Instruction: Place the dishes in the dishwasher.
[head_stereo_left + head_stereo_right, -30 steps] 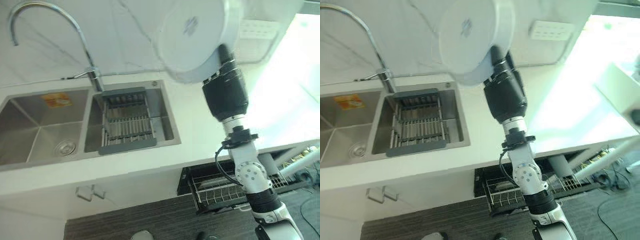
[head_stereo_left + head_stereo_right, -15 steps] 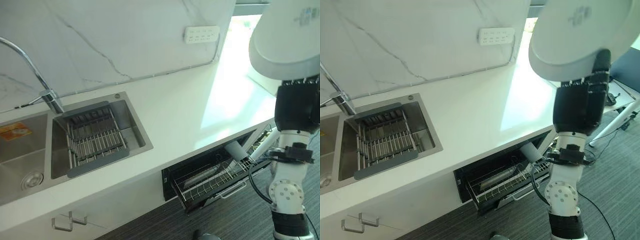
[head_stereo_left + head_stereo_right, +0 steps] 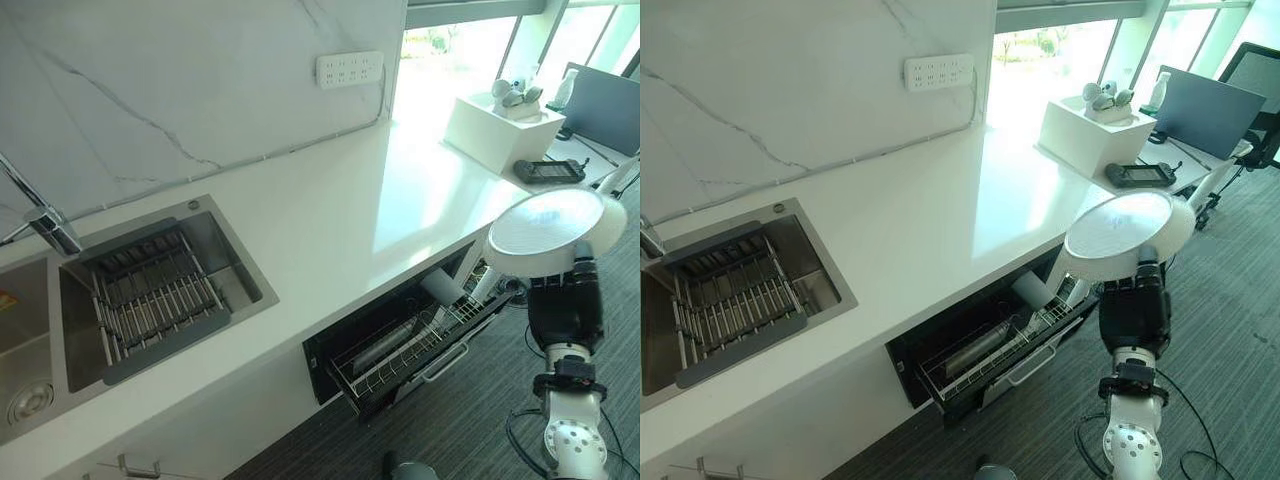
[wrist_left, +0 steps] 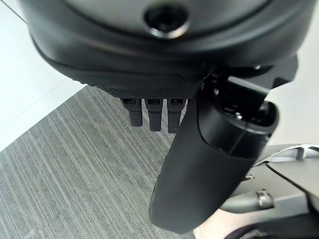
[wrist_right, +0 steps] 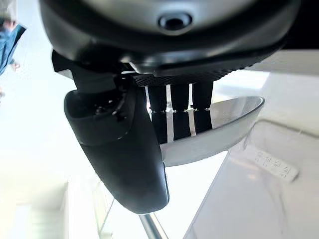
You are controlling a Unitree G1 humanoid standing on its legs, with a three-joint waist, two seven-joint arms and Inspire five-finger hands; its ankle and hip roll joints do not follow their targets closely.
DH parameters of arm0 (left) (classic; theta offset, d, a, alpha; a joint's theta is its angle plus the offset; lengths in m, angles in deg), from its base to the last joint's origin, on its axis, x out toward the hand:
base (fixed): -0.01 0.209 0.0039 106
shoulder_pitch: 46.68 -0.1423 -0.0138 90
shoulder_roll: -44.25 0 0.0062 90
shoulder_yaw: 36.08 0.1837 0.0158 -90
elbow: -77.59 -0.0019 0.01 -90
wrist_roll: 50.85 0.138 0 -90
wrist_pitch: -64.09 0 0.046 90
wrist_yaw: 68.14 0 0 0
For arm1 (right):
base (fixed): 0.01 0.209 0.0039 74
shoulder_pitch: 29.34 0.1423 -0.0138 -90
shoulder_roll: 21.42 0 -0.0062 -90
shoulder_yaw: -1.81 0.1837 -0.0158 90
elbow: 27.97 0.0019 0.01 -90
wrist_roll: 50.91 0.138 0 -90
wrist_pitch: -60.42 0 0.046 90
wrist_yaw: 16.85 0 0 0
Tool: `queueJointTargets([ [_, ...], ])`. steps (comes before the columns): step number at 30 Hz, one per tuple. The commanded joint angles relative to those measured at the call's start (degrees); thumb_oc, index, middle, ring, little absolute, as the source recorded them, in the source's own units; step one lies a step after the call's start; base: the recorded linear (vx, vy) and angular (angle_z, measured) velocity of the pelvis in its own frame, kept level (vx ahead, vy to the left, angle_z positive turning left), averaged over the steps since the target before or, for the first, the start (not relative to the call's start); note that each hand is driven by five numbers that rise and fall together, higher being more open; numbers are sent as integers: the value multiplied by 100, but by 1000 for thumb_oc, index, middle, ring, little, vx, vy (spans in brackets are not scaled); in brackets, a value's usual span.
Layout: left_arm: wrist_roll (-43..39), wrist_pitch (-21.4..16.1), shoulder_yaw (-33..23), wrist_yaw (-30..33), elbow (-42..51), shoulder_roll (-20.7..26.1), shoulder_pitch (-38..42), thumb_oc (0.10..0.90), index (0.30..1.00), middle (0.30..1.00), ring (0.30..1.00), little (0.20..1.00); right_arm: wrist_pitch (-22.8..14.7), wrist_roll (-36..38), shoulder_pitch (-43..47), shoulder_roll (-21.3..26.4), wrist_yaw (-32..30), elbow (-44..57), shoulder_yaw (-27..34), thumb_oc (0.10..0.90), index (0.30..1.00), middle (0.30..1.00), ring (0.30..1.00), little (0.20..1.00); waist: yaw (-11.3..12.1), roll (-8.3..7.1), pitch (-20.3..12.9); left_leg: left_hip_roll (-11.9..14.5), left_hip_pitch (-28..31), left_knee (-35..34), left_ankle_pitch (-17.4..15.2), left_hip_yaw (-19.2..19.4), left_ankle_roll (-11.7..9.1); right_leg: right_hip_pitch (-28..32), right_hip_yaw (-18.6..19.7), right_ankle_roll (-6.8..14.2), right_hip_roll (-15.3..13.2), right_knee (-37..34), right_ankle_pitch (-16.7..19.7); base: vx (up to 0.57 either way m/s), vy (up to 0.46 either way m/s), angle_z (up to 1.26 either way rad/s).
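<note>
Right hand pinching plate above open dishwasher rack, a light grey item already in it; left hand empty, fingers straight, over floor.

The plate is white, with a faint dotted texture across its face as far as the head views let one tell, and the right hand beneath it is black. The counter is plain white; the wall behind is pale grey marble with thin dark veins, and a white power strip hangs on it. The sink is brushed steel, its rack dark grey. The dishwasher is black inside, with a silvery wire basket. The floor is dark grey with fine stripes. The left hand is black.
</note>
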Motion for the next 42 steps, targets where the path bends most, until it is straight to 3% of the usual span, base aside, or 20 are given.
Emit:
queueJointTargets([
  [1, -233, -379, -275, -22, 86, -93, 618, 800, 900, 900, 900, 900, -169, -3, 756, 115, 622, 750, 374, 400, 300, 300, 300, 300, -52, -62, 38, 61, 146, 45, -328, -358, 51, 346, 137, 519, -267, 482, -776, 0, 0, 0],
  [16, -303, -224, -235, 74, 341, -109, 515, 800, 900, 900, 900, 900, -129, -837, 511, -119, 587, -552, -381, 400, 300, 300, 300, 300, 150, -60, 107, -20, 83, 45, -320, -527, 91, 438, -70, 513, -348, 482, -823, -5, 6, 4],
  [22, -322, -158, -257, 107, 446, -102, 459, 800, 900, 900, 900, 900, -301, -1412, 460, -147, 525, -1043, -604, 400, 300, 300, 300, 300, 258, -70, 127, -47, 40, 45, -317, -633, 106, 482, -159, 503, -372, 482, -853, -1, 3, 6],
  [24, -325, -149, -257, 110, 477, -98, 440, 800, 900, 900, 900, 900, -384, -1803, 461, -104, 447, -1115, -632, 400, 300, 300, 300, 300, 279, -72, 139, -55, 34, 45, -317, -659, 106, 495, -175, 498, -375, 482, -858, 3, 0, 9],
  [28, -252, -133, -311, 126, 580, -100, 386, 800, 900, 900, 900, 900, -674, -3362, 455, 196, 45, -1278, -726, 400, 300, 300, 300, 300, 343, -87, 176, -67, 8, 45, -323, -706, 104, 510, -228, 494, -395, 482, -872, -2, -6, 4],
  [36, -194, -89, -420, 95, 658, -64, 360, 800, 900, 900, 900, 900, -839, -4120, 421, 568, -142, -1263, -719, 400, 300, 300, 300, 300, 369, -102, 213, -63, -20, 45, -335, -728, 102, 511, -264, 493, -403, 482, -889, -1, -4, 2],
  [42, -104, -126, -474, 45, 679, -41, 333, 800, 900, 900, 900, 900, -760, -4558, 381, 748, -134, -1278, -733, 400, 300, 300, 300, 300, 364, -121, 226, -58, -14, 45, -349, -727, 99, 514, -243, 485, -380, 482, -907, 0, 0, 0],
])
